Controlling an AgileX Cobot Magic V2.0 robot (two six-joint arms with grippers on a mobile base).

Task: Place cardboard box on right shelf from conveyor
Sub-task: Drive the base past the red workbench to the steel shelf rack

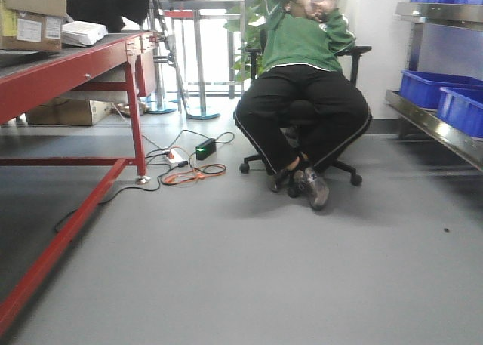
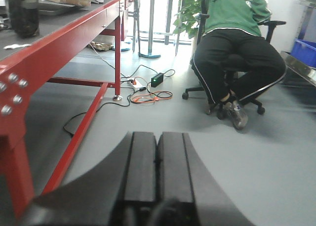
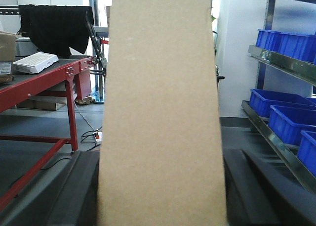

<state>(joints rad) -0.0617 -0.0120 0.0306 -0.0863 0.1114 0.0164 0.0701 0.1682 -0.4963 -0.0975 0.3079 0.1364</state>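
A plain tan cardboard box (image 3: 160, 87) stands tall in the middle of the right wrist view and hides much of the room behind it. My right gripper (image 3: 160, 157) is shut on it, with a dark finger (image 3: 81, 191) pressed to each side. The stainless-steel right shelf (image 3: 276, 142) runs along the right, with its shiny lip (image 1: 434, 126) also showing in the front view. The conveyor (image 2: 49, 25), a dark-grey top on a red frame, lies to the left. My left gripper (image 2: 158, 137) hangs low over the grey floor, shut and holding nothing.
A person in a green top (image 1: 302, 96) sits on a wheeled office chair mid-room. Cables and a power strip (image 1: 189, 164) lie on the floor by the red leg (image 1: 134, 118). Blue bins (image 1: 434, 88) sit on the shelf. Labelled cartons (image 1: 30, 20) rest on the conveyor.
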